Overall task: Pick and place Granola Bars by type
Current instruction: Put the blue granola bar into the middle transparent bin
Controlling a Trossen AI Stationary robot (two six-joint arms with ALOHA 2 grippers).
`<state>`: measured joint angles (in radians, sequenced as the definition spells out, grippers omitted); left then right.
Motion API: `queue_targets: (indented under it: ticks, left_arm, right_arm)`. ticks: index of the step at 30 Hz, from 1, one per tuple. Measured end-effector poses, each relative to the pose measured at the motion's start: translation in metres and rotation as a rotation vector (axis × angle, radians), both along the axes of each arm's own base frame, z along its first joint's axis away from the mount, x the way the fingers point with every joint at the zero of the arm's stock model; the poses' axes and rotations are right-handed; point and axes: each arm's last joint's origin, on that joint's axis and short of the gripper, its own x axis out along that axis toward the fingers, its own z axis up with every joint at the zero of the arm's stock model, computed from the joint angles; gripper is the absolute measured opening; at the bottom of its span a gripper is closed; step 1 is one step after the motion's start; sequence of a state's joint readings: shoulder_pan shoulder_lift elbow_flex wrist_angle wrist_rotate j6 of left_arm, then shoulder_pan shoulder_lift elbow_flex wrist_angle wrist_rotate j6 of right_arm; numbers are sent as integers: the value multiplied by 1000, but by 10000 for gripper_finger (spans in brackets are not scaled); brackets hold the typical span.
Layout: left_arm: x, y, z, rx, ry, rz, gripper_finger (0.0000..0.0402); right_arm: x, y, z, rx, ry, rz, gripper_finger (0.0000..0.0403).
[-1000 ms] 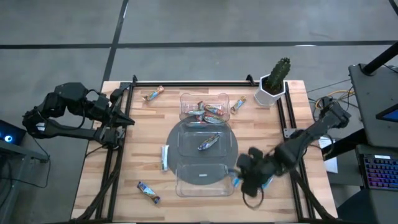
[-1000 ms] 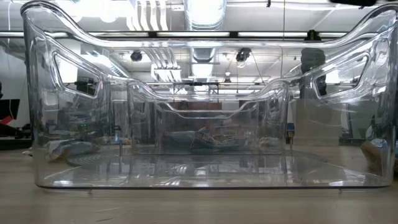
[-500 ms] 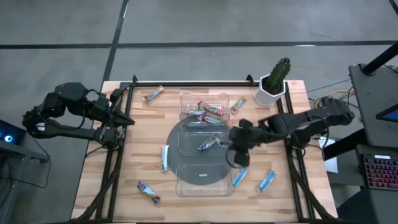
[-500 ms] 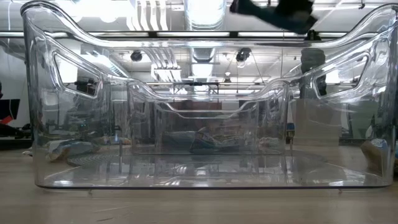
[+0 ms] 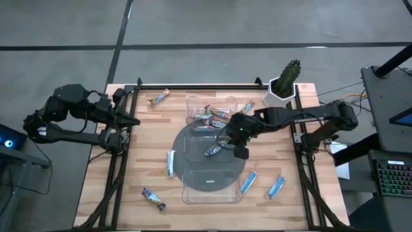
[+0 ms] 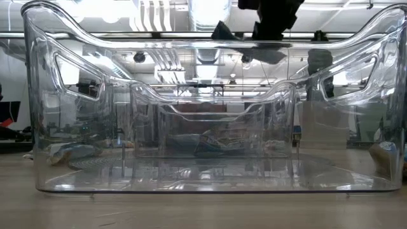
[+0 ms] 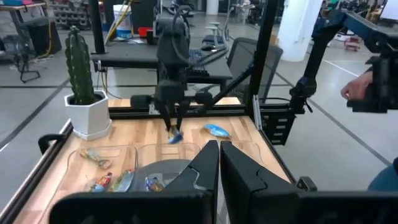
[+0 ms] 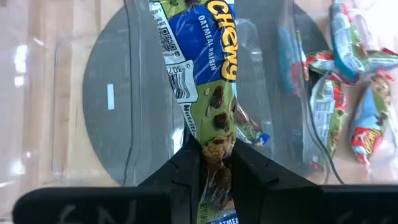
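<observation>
My right gripper point(image 5: 233, 138) hangs over the middle compartment of the clear tray point(image 5: 207, 185), shut on a blue-and-green granola bar point(image 8: 208, 62) that dangles from its fingers point(image 8: 249, 168). From the left wrist view the same bar point(image 7: 176, 137) hangs well above the tray. Another bar point(image 5: 215, 149) lies in the middle compartment, and several red-and-blue ones point(image 5: 212, 116) fill the back compartment. Loose bars lie on the table: two light blue ones point(image 5: 248, 182) at the front right, others point(image 5: 158, 98) around. My left gripper point(image 5: 132, 121) waits shut at the table's left edge.
A cactus in a white pot point(image 5: 283, 87) stands at the back right corner. A black frame rail point(image 5: 199, 86) runs along the table's edges. The tray's clear wall point(image 6: 63, 127) fills the low view. A person's hand point(image 7: 357, 90) shows beyond the table.
The right arm has swung back and left from the front right of the table with a bar in its gripper, to above the tray's middle. The left arm stayed put.
</observation>
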<state>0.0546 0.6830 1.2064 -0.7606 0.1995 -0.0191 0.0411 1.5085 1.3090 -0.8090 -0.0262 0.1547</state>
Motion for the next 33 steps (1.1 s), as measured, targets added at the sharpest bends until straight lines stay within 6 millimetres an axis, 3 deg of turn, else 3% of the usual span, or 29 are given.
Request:
queue_targets:
  ticks: [5,12,17,21,25,33]
  left_arm:
    - [0,1,0,5,0,18,0]
    - [0,1,0,10,-4,42,0]
    - [0,1,0,11,-5,49,0]
    - [0,3,0,15,-3,111,0]
    - [2,7,1,-5,-1,260,0]
    - [15,8,2,-3,-13,256,1]
  right_arm:
    - [13,-3,-14,-22,41,32,76]
    - [24,-2,-34,0,100,53,136]
    - [26,-2,-33,2,77,59,162]
    - [23,-1,-14,22,-30,41,171]
    - [17,-2,19,24,-151,36,174]
    - [-1,-5,76,-51,-340,-36,171]
